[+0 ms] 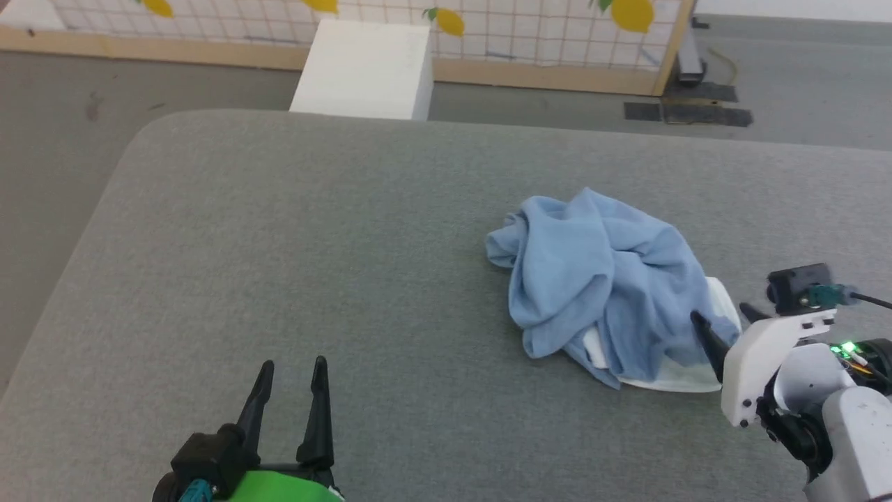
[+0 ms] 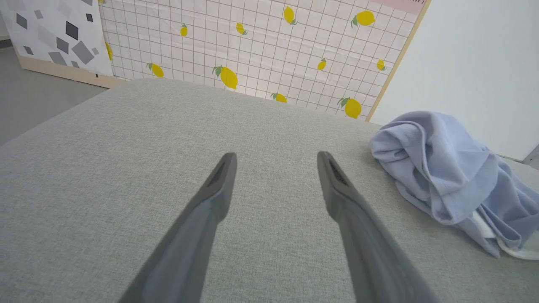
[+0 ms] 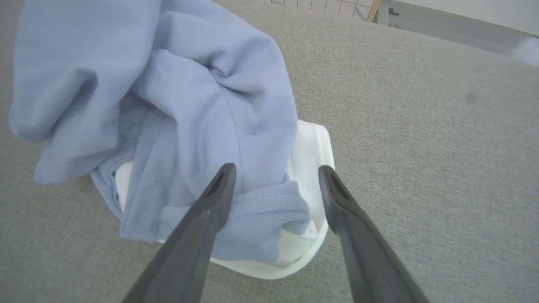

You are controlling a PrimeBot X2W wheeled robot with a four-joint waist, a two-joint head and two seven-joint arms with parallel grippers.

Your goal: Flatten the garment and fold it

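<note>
Both grippers are standing wide open, holding nothing. Right gripper (image 3: 276, 170) is hovering at the near edge of the shirt (image 1: 599, 279), fingers straddling a blue fold and the white sleeve panel (image 3: 309, 147). Left gripper (image 1: 293, 362) is sitting well apart over bare table (image 1: 279, 244). Shirt is lying crumpled, right of centre. Risk: a pinch here is probably catching several layers, so the whole bundle ends up dragging instead of opening. Nothing is reading as legible text on the shirt or the lemon-print screen (image 2: 252, 42).

Test lab: lemon-print partition (image 2: 252, 50), padded grey table (image 1: 279, 244) (grey floor (image 1: 56, 139)).
</note>
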